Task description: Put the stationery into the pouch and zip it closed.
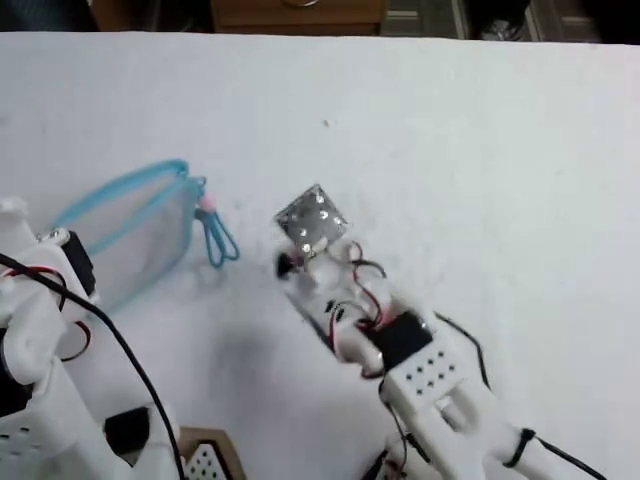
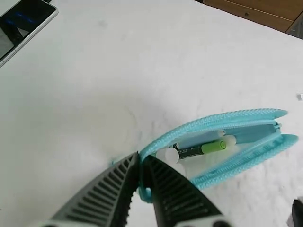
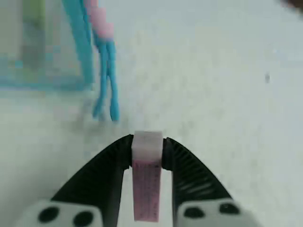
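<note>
The turquoise pouch [image 1: 130, 235] lies unzipped on the white table [image 1: 450, 130] with a green marker [image 2: 208, 148] inside. The left gripper [image 2: 140, 161] pinches the pouch rim. Near the pouch's strap [image 1: 218, 240], the right gripper [image 3: 147, 142] is clamped on a pink-sleeved eraser [image 3: 147, 189]. Wooden furniture [image 1: 300, 15] stands behind the table.

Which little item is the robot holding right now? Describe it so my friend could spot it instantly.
On the white table, find the clear pouch with the blue zip edge on the left side, then the blue cord hanging off its end. Just beyond that cord, the right claw pinches a small block: pink sleeve, white tip, unlike the long green pen lying inside the pouch.
</note>
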`<control>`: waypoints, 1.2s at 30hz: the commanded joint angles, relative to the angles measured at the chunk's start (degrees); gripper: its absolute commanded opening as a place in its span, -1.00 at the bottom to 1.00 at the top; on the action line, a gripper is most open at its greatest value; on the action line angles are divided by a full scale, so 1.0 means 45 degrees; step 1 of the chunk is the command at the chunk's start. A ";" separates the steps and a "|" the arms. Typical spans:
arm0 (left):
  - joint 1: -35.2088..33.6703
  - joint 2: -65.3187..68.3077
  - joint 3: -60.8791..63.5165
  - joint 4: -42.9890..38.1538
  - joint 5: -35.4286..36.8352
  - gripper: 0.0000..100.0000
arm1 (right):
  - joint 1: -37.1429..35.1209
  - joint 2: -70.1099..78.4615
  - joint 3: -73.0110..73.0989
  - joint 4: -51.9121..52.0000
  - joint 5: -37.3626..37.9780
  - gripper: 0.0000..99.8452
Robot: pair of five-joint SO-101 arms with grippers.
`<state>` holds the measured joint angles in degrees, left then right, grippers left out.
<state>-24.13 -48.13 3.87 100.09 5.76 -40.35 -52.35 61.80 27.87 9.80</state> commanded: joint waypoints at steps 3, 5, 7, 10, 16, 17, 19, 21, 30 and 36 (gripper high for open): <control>0.0010 0.0010 -0.0215 -0.0039 0.0059 -0.95 | -0.1553 -0.0694 -0.1074 -0.4484 -0.0488 -0.97; -0.0010 0.0010 -0.0215 -0.0039 0.0059 -0.95 | -0.1709 -0.0576 -0.2247 -0.4816 -0.1543 -0.97; -0.0010 0.0010 -0.0215 -0.0039 0.0059 -0.95 | -0.1670 -0.0068 -0.3770 -0.4816 -0.2501 -0.97; 0.0010 0.0010 -0.0215 -0.0039 0.0059 -0.95 | -0.1651 0.1299 -0.6271 -0.4620 -0.2989 -0.97; 0.0029 0.0010 -0.0215 -0.0039 0.0059 -0.95 | -0.1709 0.4718 -1.0256 -0.4562 -0.3009 -0.97; 0.0010 0.0010 -0.0215 -0.0039 0.0059 -0.95 | -0.1709 0.5265 -1.0706 -0.4562 -0.3009 -0.97; 0.0010 0.0010 -0.0215 -0.0039 0.0059 -0.95 | -0.1690 0.6281 -1.1429 -0.4562 -0.3009 -0.97; -0.0010 0.0010 -0.0215 -0.0039 0.0059 -0.95 | -0.1670 0.7179 -1.1858 -0.4562 -0.3009 -0.97; -0.0029 0.0010 -0.0215 -0.0039 0.0059 -0.95 | -0.1924 0.8918 -1.2054 -0.4640 -0.4728 -0.97; 0.0010 0.0010 -0.0215 -0.0039 0.0059 -0.95 | -0.2081 0.9035 -1.2054 -0.4679 -0.4864 -0.97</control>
<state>-24.13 -48.13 3.87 100.09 5.76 -48.70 -11.47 10.29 8.09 -11.47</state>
